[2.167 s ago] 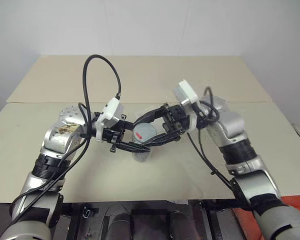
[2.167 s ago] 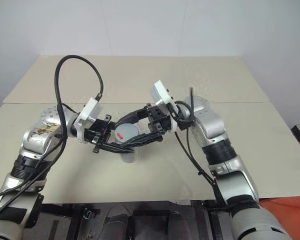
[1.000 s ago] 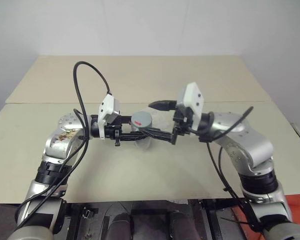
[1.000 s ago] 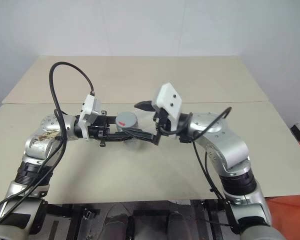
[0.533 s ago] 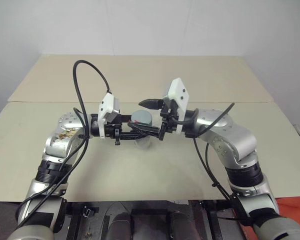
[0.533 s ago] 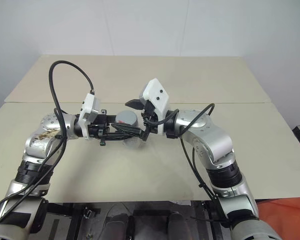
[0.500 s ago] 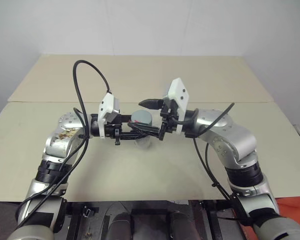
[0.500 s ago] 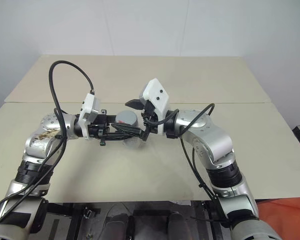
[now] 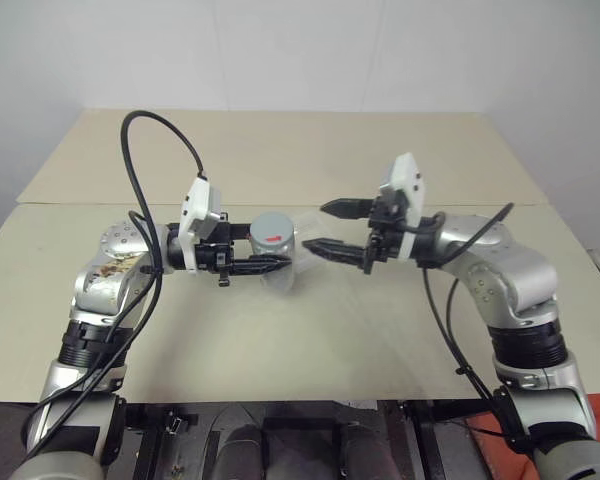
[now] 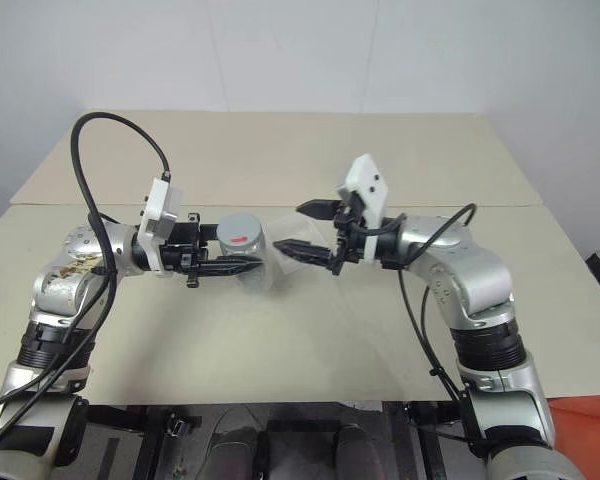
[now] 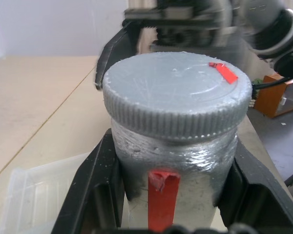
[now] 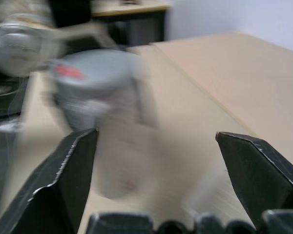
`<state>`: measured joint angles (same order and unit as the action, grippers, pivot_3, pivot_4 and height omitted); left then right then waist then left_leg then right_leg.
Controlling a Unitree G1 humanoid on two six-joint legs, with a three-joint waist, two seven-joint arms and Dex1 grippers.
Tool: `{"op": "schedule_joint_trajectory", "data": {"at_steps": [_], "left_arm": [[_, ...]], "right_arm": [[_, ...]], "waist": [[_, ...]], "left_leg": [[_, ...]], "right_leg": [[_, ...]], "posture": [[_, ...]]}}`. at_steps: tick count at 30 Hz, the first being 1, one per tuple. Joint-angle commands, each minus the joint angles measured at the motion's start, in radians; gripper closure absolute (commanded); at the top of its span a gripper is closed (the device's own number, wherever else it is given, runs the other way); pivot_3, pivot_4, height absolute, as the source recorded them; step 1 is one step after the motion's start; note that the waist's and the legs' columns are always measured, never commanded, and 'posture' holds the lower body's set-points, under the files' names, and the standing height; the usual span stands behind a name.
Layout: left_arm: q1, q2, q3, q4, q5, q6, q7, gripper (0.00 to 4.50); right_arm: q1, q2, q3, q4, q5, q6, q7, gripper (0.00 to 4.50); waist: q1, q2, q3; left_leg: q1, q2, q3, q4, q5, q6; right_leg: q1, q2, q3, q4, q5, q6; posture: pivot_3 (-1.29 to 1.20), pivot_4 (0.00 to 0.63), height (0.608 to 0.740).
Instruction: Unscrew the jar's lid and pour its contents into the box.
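Observation:
The jar (image 9: 273,238), a silver-grey cylinder with a red stripe (image 11: 162,195) down its side, hangs upright above the table with my left gripper (image 9: 267,256) shut on its body. The grey ribbed lid (image 11: 176,105) sits on top of it and carries a small red mark. The contents are hidden inside. Just to the right of the jar, the clear plastic box (image 11: 24,195) lies on the table. My right gripper (image 9: 317,226) stands open a short way to the right of the jar, pointing at it, with nothing between its fingers.
The beige table (image 9: 280,340) runs wide on both sides, with a seam (image 9: 80,205) to a second board behind. Its front edge (image 9: 280,402) is near me. An orange object (image 11: 276,95) sits off the table on the right.
My right gripper has drawn back to the right, away from the jar's top, and stayed open. The lid is still on the jar. The left gripper keeps its hold.

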<state>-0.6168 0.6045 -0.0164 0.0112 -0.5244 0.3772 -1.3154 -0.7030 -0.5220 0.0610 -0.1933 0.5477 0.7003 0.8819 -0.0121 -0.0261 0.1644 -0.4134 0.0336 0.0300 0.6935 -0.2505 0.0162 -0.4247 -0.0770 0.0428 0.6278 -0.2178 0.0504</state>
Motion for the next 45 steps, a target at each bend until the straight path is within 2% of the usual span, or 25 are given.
{"op": "schedule_joint_trajectory", "data": {"at_steps": [1,8,14,18,32,39,45], "left_arm": [[0.000,0.015,0.017,-0.048,-0.028,-0.003,-0.016,2.44],[-0.012,0.021,0.023,-0.011,-0.028,-0.008,-0.016,2.44],[-0.042,0.008,0.009,0.029,-0.021,-0.013,-0.020,2.44],[-0.065,-0.012,-0.013,0.034,-0.013,-0.017,-0.026,2.44],[-0.081,-0.024,-0.016,0.053,-0.004,-0.024,-0.035,2.44],[-0.072,-0.024,-0.014,0.044,0.006,-0.027,-0.033,2.44],[-0.078,-0.012,-0.007,0.044,0.007,-0.024,-0.035,2.44]], "right_arm": [[0.004,-0.023,-0.030,-0.034,0.021,-0.044,0.047,0.06],[0.032,-0.065,-0.038,-0.079,0.052,-0.068,0.132,0.06],[-0.008,-0.035,-0.026,-0.137,0.099,-0.033,0.105,0.06],[-0.070,0.030,0.040,-0.134,0.017,-0.040,0.000,0.06],[-0.150,0.172,0.138,-0.093,-0.080,-0.015,-0.147,0.06],[-0.137,0.162,0.143,-0.083,-0.109,0.011,-0.162,0.06],[-0.116,0.124,0.095,-0.082,-0.100,0.023,-0.162,0.06]], "waist": [[0.000,0.000,0.000],[0.000,0.000,0.000],[-0.001,0.000,0.000],[-0.001,0.000,0.000],[-0.001,0.000,0.000],[-0.001,0.000,0.000],[-0.001,0.000,0.000]], "left_leg": [[0.000,0.000,0.000,0.000,0.000,0.000],[0.000,0.000,0.000,0.000,0.000,0.000],[0.000,0.000,0.000,0.000,0.000,0.000],[0.000,0.000,0.000,0.000,0.000,0.000],[-0.001,0.000,0.000,0.000,0.000,0.000],[-0.001,0.000,0.000,0.000,0.000,0.000],[-0.001,0.000,0.000,0.000,0.000,0.000]], "right_leg": [[0.000,0.000,0.000,0.000,0.000,0.000],[0.000,0.000,0.000,0.000,0.000,0.000],[0.000,0.000,0.000,0.000,0.000,0.000],[0.000,0.000,0.000,0.000,0.000,0.000],[-0.001,0.000,0.000,0.002,0.000,0.000],[-0.001,0.000,0.000,0.002,0.000,0.000],[-0.001,0.000,0.000,0.002,0.000,0.000]], "posture": [[0.00,0.150,0.740],[0.00,0.150,0.740],[0.00,0.150,0.740],[0.00,0.150,0.740],[0.00,0.150,0.740],[0.00,0.150,0.740],[0.00,0.150,0.740]]}}
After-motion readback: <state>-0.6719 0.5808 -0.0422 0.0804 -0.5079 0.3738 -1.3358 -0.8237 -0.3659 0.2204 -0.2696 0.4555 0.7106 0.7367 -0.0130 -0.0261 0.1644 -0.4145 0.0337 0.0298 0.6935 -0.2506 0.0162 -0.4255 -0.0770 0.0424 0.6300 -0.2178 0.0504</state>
